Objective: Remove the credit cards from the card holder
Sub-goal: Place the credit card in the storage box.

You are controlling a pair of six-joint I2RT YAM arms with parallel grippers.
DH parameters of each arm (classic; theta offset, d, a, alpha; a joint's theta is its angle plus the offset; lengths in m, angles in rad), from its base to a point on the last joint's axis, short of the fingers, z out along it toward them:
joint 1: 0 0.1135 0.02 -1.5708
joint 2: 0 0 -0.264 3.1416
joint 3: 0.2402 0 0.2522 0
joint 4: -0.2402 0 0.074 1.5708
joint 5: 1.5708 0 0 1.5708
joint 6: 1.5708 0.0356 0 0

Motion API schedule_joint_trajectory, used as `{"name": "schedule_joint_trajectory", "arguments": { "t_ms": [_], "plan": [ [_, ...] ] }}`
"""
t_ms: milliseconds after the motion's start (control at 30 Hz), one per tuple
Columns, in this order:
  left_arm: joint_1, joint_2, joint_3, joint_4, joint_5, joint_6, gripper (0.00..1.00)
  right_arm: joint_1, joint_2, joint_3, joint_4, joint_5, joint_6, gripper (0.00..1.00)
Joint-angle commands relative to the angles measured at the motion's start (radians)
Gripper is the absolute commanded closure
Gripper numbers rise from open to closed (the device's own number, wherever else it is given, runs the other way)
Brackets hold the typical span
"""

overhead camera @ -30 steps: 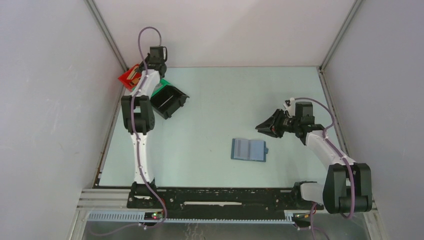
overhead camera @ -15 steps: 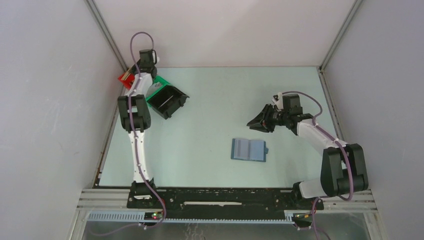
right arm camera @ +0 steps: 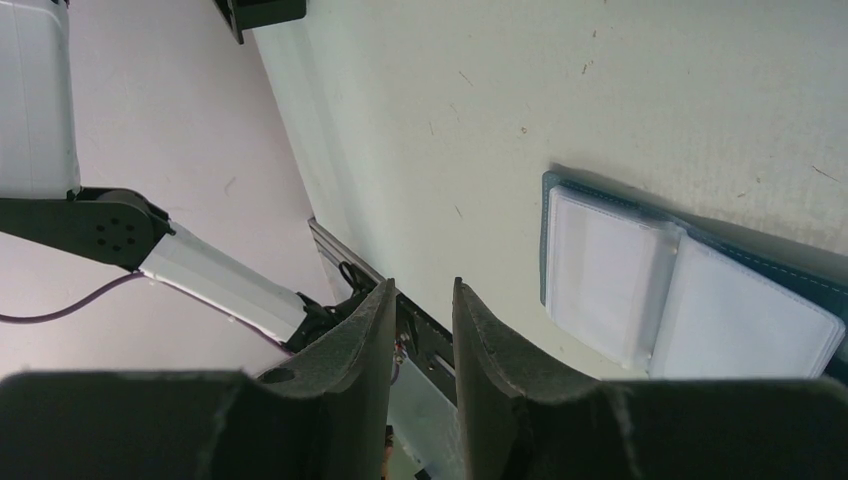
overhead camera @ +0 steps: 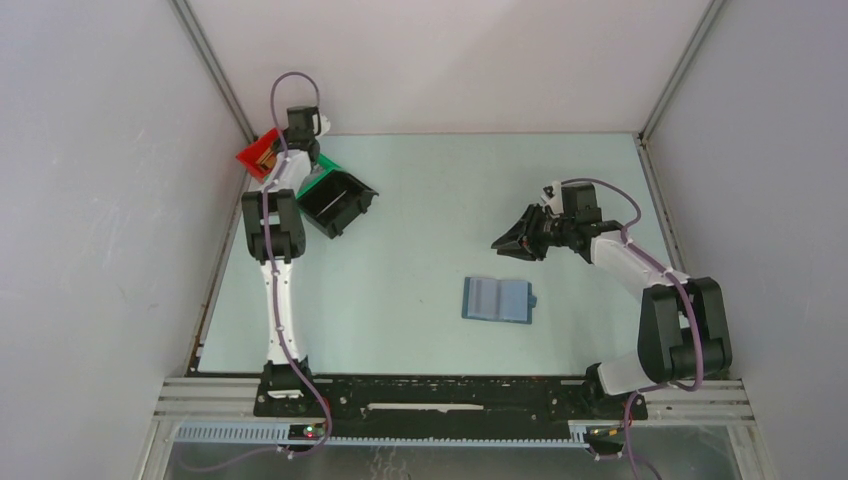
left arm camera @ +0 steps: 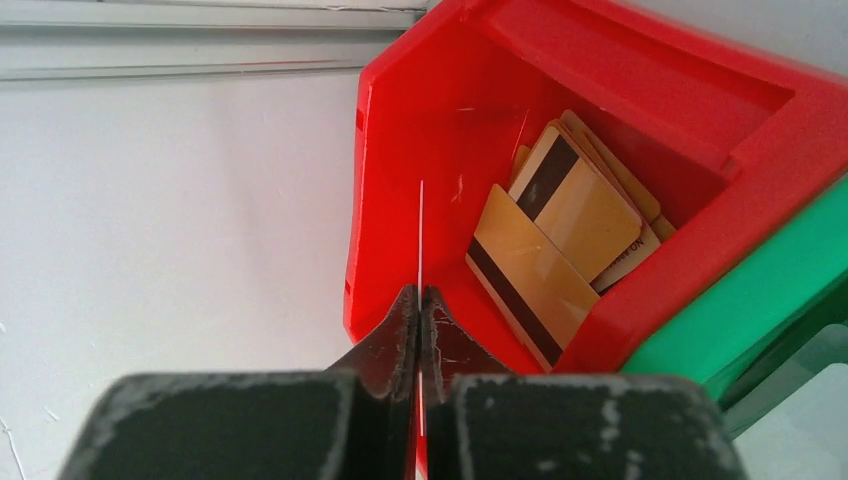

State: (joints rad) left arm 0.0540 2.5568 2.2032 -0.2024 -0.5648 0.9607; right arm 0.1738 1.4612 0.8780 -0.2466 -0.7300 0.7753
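Item: left tool (left arm camera: pixel 421 298), clenched on one thin card (left arm camera: pixel 421 225) held edge-on over the red bin (left arm camera: pixel 640 70). I see the stacked credit cards (left arm camera: pixel 570 215) lying just right of it. Card holder (overhead camera: pixel 497 299): spread open on the bench (overhead camera: pixel 420 220), nearest my right tool (overhead camera: pixel 507 243), which is half-spread and empty.

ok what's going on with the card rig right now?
The left hand is shut on a thin card, seen edge-on, over the red bin, where several tan cards already lie. The card holder lies spread open on the table, and its visible sleeves look empty. The right hand is open and holds nothing, hovering above the table near the holder.
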Motion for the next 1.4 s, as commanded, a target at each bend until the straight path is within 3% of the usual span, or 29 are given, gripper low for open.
{"name": "schedule_joint_trajectory", "arguments": {
  "t_ms": [0,133,300,633,833,1067,1367],
  "plan": [
    [-0.009,0.011,0.036,0.059,0.024,0.039,0.92,0.009,0.009,0.037,0.003,0.009,0.002,0.64],
    [-0.011,0.015,0.029,0.085,0.011,0.064,0.74,0.012,0.018,0.048,-0.003,0.009,-0.003,0.64],
    [-0.013,0.004,0.017,0.107,-0.008,0.05,0.62,0.013,0.022,0.05,0.0,0.006,-0.001,0.64],
    [-0.046,-0.16,-0.085,0.099,-0.007,-0.026,0.56,0.028,0.012,0.051,0.012,0.018,-0.008,0.64],
    [-0.147,-0.343,-0.143,-0.041,-0.088,-0.132,0.51,0.049,-0.042,0.055,-0.048,0.115,-0.045,0.63],
    [-0.269,-0.63,-0.223,-0.356,0.007,-0.424,0.5,0.052,-0.081,0.046,-0.127,0.248,-0.112,0.63],
    [-0.49,-0.765,-0.279,-0.671,0.246,-0.899,0.49,0.054,-0.167,-0.118,-0.139,0.337,-0.16,0.63]
  ]
}}
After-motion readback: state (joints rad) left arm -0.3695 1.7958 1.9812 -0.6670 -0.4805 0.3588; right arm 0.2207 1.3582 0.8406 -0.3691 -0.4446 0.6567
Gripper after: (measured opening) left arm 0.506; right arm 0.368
